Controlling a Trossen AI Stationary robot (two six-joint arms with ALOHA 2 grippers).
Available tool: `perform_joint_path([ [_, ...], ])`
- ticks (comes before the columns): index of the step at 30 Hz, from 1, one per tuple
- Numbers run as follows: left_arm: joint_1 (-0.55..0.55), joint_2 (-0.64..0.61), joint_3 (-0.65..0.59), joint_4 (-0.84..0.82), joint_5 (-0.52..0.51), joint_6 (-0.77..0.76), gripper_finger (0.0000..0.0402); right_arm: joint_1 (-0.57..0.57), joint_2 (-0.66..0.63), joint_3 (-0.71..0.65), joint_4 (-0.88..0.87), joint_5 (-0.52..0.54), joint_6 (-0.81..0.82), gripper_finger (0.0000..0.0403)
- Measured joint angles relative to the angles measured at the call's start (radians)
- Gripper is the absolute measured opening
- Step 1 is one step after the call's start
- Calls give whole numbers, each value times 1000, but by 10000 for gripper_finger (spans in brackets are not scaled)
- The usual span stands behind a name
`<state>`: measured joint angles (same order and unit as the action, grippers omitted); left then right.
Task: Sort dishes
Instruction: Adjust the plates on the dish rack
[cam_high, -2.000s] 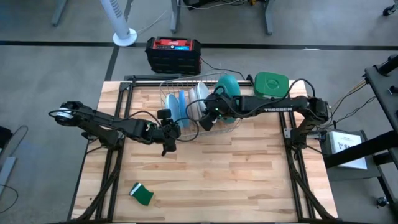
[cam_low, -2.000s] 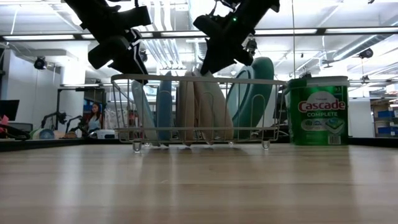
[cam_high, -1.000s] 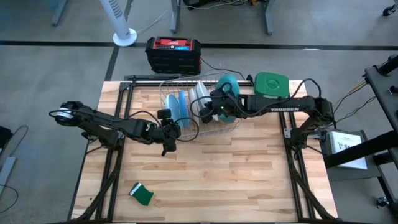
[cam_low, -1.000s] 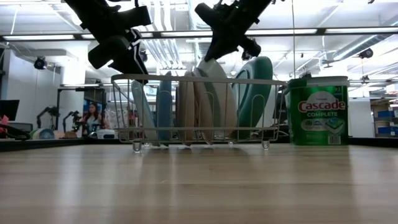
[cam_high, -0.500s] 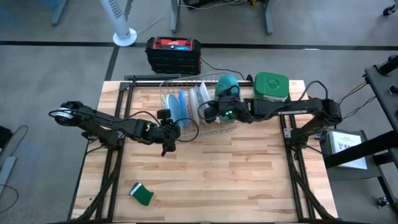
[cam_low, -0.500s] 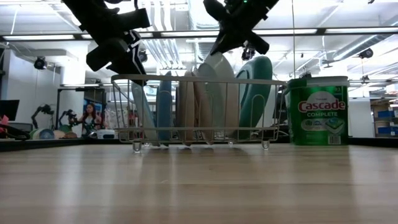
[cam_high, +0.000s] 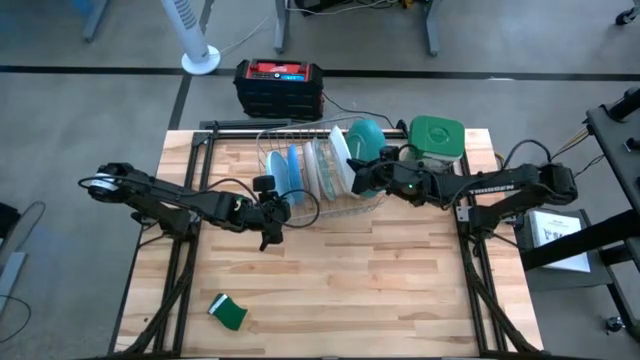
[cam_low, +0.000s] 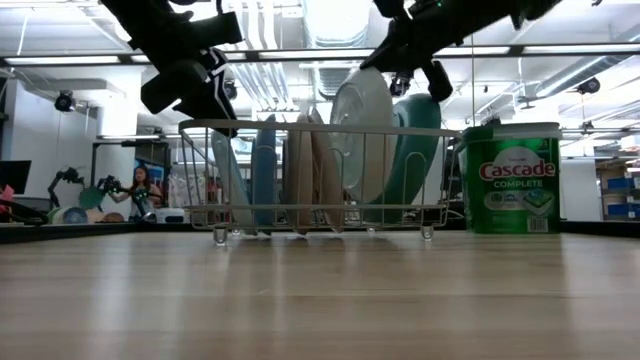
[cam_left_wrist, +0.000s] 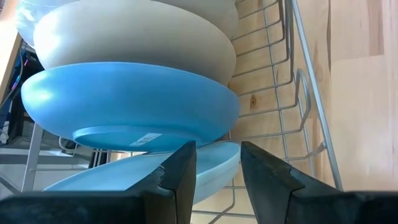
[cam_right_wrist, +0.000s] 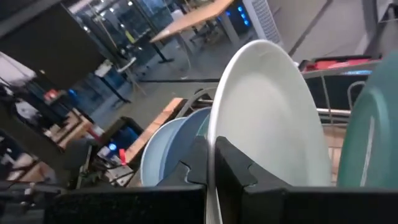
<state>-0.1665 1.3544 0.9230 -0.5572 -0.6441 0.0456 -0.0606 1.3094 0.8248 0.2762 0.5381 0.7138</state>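
Above the wire rack (cam_high: 300, 205) at the desk's (cam_high: 330, 290) far edge, your right tool (cam_high: 357, 178) is clenched on the white plate (cam_low: 362, 125), lifted partly out beside the teal plate (cam_low: 420, 150). Your left tool (cam_high: 272, 222) hangs half-parted, empty, beside the blue plates (cam_left_wrist: 137, 112).

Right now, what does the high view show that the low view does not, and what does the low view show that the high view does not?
Only the high view shows the green sponge on the table's near left, the black and red box on the floor behind the table, and the fan base.

Only the low view shows the Cascade label on the container and a person seated far behind.

Both show the wire rack of upright plates, the right gripper shut on a white plate's rim, and the left gripper beside the rack.
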Motion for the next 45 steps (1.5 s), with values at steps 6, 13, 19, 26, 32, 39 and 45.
perform_joint_path([
  [6, 0, 0, 6, 4, 0, 2, 116, 5, 44, -20, 62, 13, 12, 0],
  [13, 0, 0, 6, 5, -1, 5, 116, 4, 99, -20, 116, 29, 13, 0],
  [19, 0, 0, 6, 6, 0, 5, 116, 6, 128, 4, 113, 37, 10, 0],
  [26, 0, 0, 6, 7, 0, 5, 116, 7, 128, 13, 75, 40, -10, 7],
  [32, 0, 0, 6, 7, 0, 5, 116, 11, 128, 14, 73, 41, -33, 51],
  [39, 0, 0, 6, 7, 0, 5, 116, 12, 128, 14, 67, 48, -43, 106],
  [45, 0, 0, 6, 7, 1, 5, 116, 32, 117, 14, 64, 41, -128, 140],
])
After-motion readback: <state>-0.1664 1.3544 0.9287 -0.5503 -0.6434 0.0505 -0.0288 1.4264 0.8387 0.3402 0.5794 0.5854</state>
